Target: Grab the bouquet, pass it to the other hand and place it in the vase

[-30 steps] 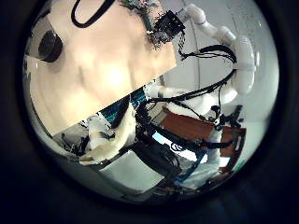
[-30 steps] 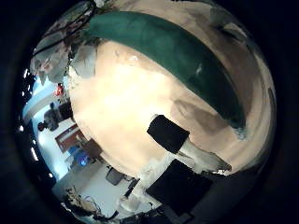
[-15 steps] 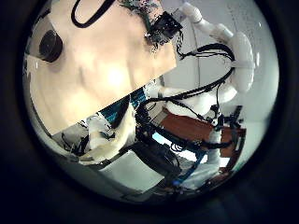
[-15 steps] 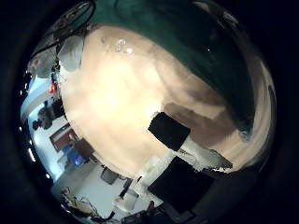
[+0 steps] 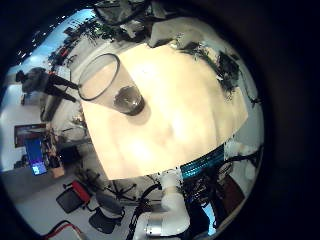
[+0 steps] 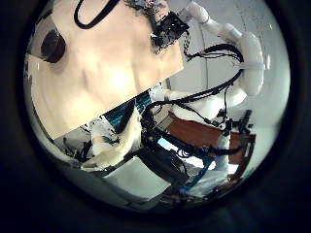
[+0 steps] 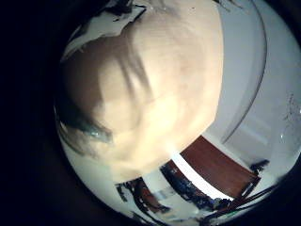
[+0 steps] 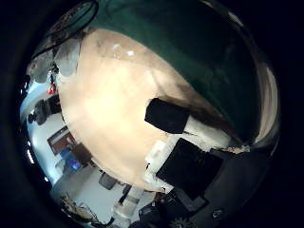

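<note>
Bouquet [image 8: 195,43], apparently the dark mass close against the right hand [image 6: 173,27] palm, sat just over the table [image 8: 104,104]. Vase [image 5: 112,82] stood on the table below the left hand, apart from the right hand. Couldn't tell either hand's grip.

White jointed arm [image 6: 248,60]; robot hand [image 8: 185,142] of black blocks and white links.

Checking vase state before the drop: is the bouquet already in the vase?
No. In the left little finger side palm view the clear vase stands empty on the table, no stems inside.
</note>
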`<state>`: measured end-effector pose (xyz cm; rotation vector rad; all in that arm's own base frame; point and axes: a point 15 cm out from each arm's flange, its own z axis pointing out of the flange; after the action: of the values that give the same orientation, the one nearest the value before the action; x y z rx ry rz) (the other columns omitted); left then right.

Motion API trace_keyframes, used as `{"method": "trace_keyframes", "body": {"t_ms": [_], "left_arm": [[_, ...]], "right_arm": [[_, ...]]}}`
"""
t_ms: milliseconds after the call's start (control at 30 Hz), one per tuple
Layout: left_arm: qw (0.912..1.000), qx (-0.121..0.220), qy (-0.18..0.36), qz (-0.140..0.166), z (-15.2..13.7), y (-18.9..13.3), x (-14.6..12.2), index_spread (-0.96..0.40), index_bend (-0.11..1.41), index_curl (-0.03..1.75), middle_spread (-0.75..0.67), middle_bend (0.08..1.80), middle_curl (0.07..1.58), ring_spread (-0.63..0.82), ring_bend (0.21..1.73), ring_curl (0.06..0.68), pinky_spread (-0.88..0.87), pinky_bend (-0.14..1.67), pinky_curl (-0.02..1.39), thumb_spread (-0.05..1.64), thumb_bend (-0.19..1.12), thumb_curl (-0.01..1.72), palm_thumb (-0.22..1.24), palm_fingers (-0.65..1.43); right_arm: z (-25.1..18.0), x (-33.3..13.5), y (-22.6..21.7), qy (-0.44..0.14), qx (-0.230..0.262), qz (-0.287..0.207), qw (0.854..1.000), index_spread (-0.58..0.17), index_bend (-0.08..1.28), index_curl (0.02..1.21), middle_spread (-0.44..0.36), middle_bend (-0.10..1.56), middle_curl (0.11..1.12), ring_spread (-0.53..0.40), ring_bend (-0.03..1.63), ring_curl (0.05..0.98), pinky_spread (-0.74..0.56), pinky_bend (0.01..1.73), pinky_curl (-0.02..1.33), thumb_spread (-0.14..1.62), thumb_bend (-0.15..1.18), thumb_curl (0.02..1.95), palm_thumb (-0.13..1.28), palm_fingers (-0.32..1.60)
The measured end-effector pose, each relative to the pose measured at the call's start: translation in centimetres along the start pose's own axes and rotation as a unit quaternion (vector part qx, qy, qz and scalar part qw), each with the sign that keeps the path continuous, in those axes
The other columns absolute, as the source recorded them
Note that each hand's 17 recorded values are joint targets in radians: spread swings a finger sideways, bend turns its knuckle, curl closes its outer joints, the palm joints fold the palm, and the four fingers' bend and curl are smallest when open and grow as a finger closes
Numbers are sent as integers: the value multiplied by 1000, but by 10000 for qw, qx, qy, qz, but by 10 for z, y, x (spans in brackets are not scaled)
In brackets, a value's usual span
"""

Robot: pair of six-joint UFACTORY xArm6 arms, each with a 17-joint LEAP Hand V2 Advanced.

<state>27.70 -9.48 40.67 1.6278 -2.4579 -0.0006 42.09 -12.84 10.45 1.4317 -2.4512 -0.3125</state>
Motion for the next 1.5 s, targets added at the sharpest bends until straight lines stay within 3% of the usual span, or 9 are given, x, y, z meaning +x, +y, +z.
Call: {"method": "trace_keyframes", "body": {"t_ms": [133, 233, 500, 700, 1000, 1267, 1400, 1500], "left_arm": [[10000, 7, 0, -7, 0, 0, 0, 18, 178, 356, 247, 189, 326, 484, 490, 204, 527, 431, 155, 1059, -25, 335, 407, 144], [10000, 16, -3, -3, -2, 1, 0, 18, 179, 356, 247, 187, 327, 484, 491, 204, 527, 432, 155, 1059, -25, 335, 407, 142], [10000, 13, -3, 0, -2, 5, 1, 18, 179, 357, 247, 188, 327, 484, 491, 205, 527, 433, 156, 1059, -25, 335, 407, 142], [10000, 22, -5, -4, -3, 6, 1, 18, 178, 357, 247, 189, 327, 484, 490, 205, 527, 432, 155, 1061, -24, 336, 409, 143], [10000, 44, -11, 0, -5, 8, 2, 18, 178, 357, 243, 189, 327, 484, 490, 204, 527, 431, 155, 1062, -24, 338, 409, 143], [10000, 83, -10, -5, -8, 8, 5, 18, 180, 357, 242, 189, 326, 484, 489, 204, 527, 430, 155, 1062, -24, 338, 409, 144], [9999, 110, -17, -6, -10, 8, 7, 18, 179, 358, 242, 189, 326, 484, 489, 204, 527, 430, 155, 1060, -25, 337, 407, 144], [9999, 115, -19, -22, -11, 8, 8, 18, 179, 358, 242, 189, 326, 484, 488, 204, 523, 430, 155, 1060, -25, 336, 406, 144]], "right_arm": [[0, 6, 0, 148, 1, -16, 9999, -363, 210, 534, -240, 768, 641, -288, 1229, 395, -386, 1170, 83, 1019, -14, 411, 652, 1037], [0, 8, 0, 219, 6, -38, 9998, -416, 288, 606, -261, 825, 681, -280, 1231, 424, -432, 1200, 127, 997, -14, 424, 700, 1159], [-1, 18, -5, 466, 114, -51, 9988, -495, 646, 858, -287, 994, 818, -250, 1328, 507, -348, 1405, 279, 957, -13, 458, 802, 1210], [-28, 20, -21, 456, 690, -34, 9966, -465, 845, 976, -254, 1141, 884, -226, 1379, 558, -273, 1469, 348, 947, 44, 523, 997, 1204], [-87, 56, -23, 513, 1370, 53, 9892, -394, 952, 1041, -190, 1259, 893, -204, 1435, 615, -208, 1509, 425, 949, 97, 646, 1164, 1158], [-138, 97, 2, 435, 1623, 7, 9858, -347, 996, 1047, -157, 1304, 867, -194, 1453, 639, -192, 1490, 473, 919, 81, 743, 1174, 1149], [-169, 134, 23, 343, 1806, 213, 9827, -329, 1009, 1045, -147, 1319, 854, -189, 1457, 644, -190, 1473, 493, 909, 71, 787, 1174, 1148], [-185, 134, 36, 78, 1916, 98, 9814, -317, 1017, 1042, -141, 1325, 843, -187, 1465, 648, -190, 1462, 508, 903, 65, 819, 1174, 1151]]}}
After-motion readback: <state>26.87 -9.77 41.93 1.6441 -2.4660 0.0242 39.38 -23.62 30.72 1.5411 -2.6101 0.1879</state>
